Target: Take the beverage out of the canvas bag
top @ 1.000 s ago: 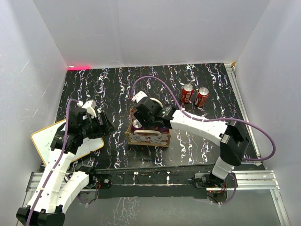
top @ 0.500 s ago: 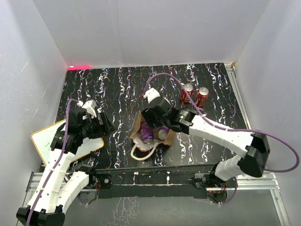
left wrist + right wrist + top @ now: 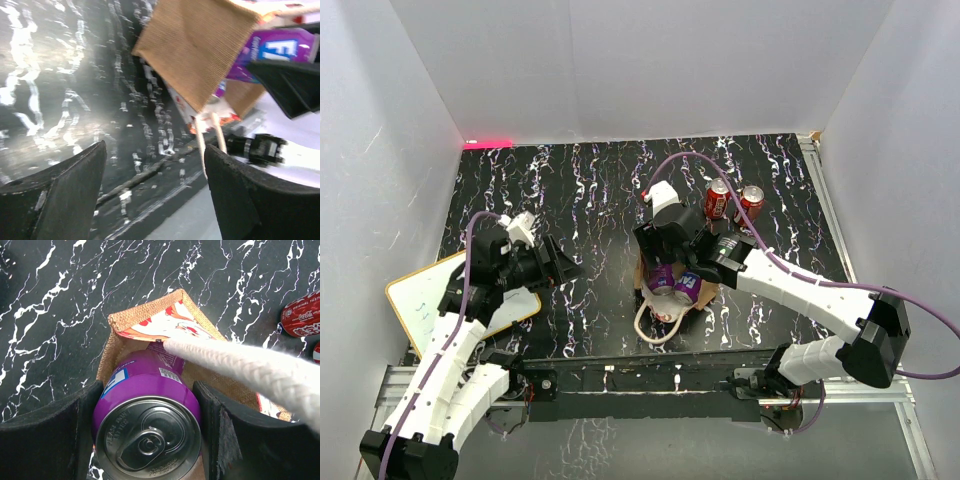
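Purple can (image 3: 146, 415), lid facing camera, in right hand (image 3: 145, 437)

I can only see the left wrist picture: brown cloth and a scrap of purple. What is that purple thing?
Observer: A purple can, unopened, clamped between the fingers of the right gripper, with its lower part inside the canvas bag.
Visitor: Any other drinks about?
Observer: Two red cans stand side by side at the far right of the table, apart from the bag.
Visitor: Anything on the left side?
Observer: A white board with an orange rim lies at the near left corner.
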Motion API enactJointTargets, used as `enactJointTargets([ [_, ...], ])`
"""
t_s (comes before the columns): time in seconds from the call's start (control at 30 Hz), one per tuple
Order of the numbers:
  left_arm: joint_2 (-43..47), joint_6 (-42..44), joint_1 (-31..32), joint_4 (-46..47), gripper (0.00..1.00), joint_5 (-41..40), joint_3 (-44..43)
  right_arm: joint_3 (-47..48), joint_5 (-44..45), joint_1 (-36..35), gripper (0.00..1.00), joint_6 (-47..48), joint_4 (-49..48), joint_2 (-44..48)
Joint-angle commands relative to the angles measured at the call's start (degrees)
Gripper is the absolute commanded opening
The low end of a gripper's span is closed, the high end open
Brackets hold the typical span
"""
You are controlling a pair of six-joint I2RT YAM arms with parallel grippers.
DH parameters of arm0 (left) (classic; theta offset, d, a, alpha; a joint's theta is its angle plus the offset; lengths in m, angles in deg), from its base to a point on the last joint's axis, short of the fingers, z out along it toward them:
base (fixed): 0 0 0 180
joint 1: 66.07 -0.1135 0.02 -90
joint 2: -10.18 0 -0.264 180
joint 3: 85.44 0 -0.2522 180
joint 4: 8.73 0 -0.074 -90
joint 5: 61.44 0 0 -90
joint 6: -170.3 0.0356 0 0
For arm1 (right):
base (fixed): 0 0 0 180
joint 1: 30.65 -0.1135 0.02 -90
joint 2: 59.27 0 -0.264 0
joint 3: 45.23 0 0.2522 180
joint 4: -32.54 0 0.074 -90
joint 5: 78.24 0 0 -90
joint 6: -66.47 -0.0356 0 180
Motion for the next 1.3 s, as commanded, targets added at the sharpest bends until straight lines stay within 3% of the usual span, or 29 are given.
enactJointTargets([
  [0.0,3.27,-14.28,-0.03,18.25,0.78,16.60,9.09,2.00,-0.17,3.08,0.13,-1.68,-10.90,0.41],
  [0.2,5.95,-25.79,4.04,33.73,0.82,17.76,18.77,0.69,-2.01,7.50,0.13,-2.41,-10.17,0.13],
  [0.33,0.99,-28.11,15.13,41.06,0.87,10.41,19.72,0.88,-1.23,8.32,0.13,-0.36,-8.85,-0.82],
  [0.43,-7.88,-27.48,24.68,44.11,0.87,4.18,16.60,2.55,1.44,8.41,0.13,1.47,-5.04,-3.69],
  [0.57,-19.51,-24.43,31.60,44.16,0.85,-0.25,9.89,4.24,6.31,8.45,0.13,3.62,-1.51,-6.58],
  [0.83,-27.26,-23.33,35.27,47.68,0.84,-1.78,3.89,0.70,10.08,8.53,0.17,5.38,-3.94,-8.92],
  [1.17,-22.25,-22.11,35.56,46.17,0.88,-6.72,4.63,-6.35,2.19,13.32,0.48,2.94,-11.59,-10.90],
  [1.27,-20.75,-21.16,35.53,44.13,0.89,-7.73,4.68,-5.37,0.89,13.91,0.68,3.00,-10.49,-11.38],
])
